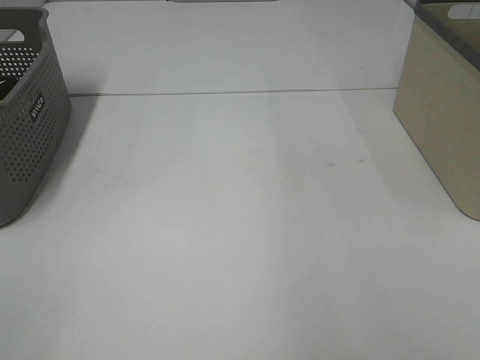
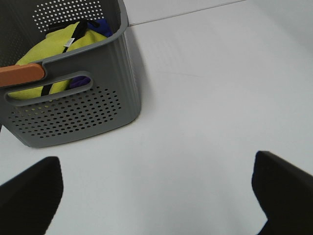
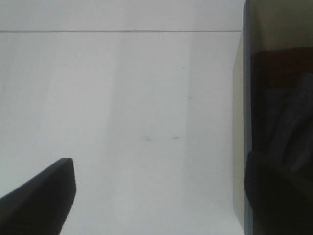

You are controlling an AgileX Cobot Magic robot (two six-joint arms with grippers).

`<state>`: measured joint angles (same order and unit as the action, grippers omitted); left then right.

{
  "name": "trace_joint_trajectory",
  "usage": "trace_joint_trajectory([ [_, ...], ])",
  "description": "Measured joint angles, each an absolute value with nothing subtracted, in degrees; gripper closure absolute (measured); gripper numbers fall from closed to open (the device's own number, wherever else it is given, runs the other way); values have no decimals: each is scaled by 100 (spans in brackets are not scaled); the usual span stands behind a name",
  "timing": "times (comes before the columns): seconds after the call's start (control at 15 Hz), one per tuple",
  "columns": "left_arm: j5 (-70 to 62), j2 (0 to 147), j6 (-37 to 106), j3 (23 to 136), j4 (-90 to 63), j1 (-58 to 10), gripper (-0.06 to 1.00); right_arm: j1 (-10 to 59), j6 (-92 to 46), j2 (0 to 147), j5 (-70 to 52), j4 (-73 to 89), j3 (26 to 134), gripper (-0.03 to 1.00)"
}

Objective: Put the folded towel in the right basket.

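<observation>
The beige right basket [image 1: 442, 112] stands at the table's right edge. In the right wrist view its wall [image 3: 238, 122] is close by, and a dim grey cloth [image 3: 288, 127] with folds lies inside it; I cannot tell whether this is the towel. My right gripper [image 3: 159, 161] is open and empty, one finger over the table and the other over the basket's rim. My left gripper [image 2: 156, 156] is open and empty above bare table near the grey perforated left basket [image 2: 73, 112]. Neither gripper shows in the exterior view.
The grey left basket [image 1: 30, 142] stands at the table's left edge. It holds a yellow cloth [image 2: 44, 49] with a black strap and something blue [image 2: 102, 23]. An orange piece [image 2: 19, 74] sits by its handle. A seam [image 1: 225, 93] crosses the white table.
</observation>
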<state>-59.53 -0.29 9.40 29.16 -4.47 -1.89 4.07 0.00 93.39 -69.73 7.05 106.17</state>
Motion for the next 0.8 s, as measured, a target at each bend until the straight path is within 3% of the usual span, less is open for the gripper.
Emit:
trace_joint_trajectory([
  [0.53,-5953,-29,940,2916,-447,-189,-4,407,34,6050,-6961,498,5901,11],
  [0.8,-5953,-29,940,2916,-447,-189,-4,407,34,4538,-6961,264,4171,11],
])
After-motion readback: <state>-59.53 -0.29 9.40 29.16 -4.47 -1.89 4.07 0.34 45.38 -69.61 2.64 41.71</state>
